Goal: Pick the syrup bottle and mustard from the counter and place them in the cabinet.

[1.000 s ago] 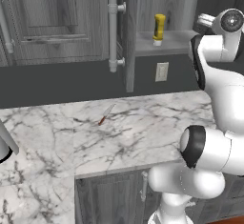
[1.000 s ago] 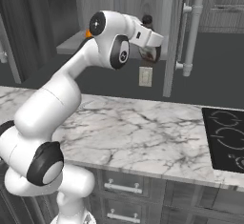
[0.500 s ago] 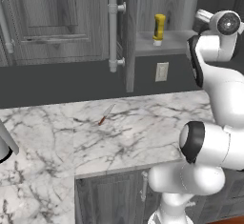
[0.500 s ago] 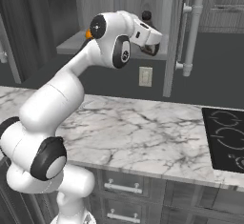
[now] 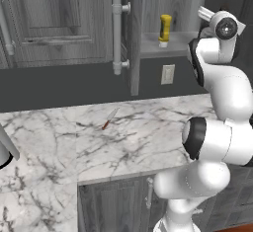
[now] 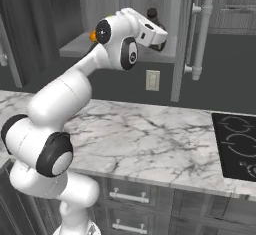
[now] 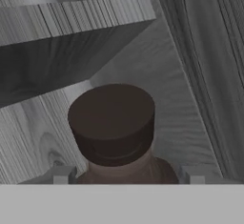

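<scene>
Jaws (image 7: 119, 178): set wide, one tip seen either side of the syrup (image 7: 114, 127); whether the pads press on the bottle or stand just clear of it cannot be told.
Syrup: seen upright in the hand view, its dark cap and shoulders between the tips; in the right base view its cap is seen just past the hand, over the shelf (image 6: 75, 46) inside the cabinet (image 5: 136, 33).
Mustard (image 5: 164, 30): already stood upside down on the same shelf, left of the arm as the left base view shows it.
Door: swung open, its bar handle (image 5: 117, 33) well clear of the hand.
Worktop (image 5: 128, 137): no bottle is left on it; a small knife (image 5: 109, 119) lies there, apart from the task.
Step judged: the syrup is being set down, the last part of the task.
Done well: the bottle should be confirmed resting flat on the shelf before anything else; the jaws are best spread fully and the hand drawn straight back along its own axis, so that the cap is not clipped and the mustard is not brushed.
Risk judged: a sideways pull-out could topple the bottle.
</scene>
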Motion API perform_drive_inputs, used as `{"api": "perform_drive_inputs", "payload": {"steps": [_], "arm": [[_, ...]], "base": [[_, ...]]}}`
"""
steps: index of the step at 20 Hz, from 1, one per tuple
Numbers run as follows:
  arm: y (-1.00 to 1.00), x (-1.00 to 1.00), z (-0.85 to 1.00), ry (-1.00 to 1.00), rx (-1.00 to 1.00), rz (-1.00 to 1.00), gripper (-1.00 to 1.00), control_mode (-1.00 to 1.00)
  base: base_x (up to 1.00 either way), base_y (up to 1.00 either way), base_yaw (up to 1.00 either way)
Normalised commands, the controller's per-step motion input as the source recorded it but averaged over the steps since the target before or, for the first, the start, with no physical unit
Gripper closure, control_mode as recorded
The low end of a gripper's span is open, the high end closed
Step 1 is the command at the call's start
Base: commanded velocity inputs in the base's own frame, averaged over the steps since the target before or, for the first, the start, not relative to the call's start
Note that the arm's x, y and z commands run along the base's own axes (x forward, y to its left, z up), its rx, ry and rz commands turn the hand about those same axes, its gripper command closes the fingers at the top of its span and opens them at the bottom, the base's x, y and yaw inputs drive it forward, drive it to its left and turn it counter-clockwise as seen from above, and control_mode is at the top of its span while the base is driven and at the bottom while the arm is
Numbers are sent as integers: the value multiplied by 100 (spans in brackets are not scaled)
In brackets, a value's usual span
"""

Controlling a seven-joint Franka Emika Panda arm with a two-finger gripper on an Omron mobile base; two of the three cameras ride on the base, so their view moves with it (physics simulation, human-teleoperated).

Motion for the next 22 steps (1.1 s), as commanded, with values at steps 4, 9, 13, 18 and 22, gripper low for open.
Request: {"api": "perform_drive_inputs", "payload": {"steps": [4, 9, 13, 18, 22], "arm": [[2, 16, 50, 5, 0, 0, 100, -100], [1, 9, 26, 8, -1, 3, 100, -100], [1, 0, -3, 1, -1, 0, 100, -100], [0, 0, -14, 7, -5, 5, 100, -100], [5, 0, -4, 10, -6, 6, 100, -100]], "base": [[0, 0, 0], [0, 0, 0], [0, 0, 0], [0, 0, 0], [0, 0, 0]]}}
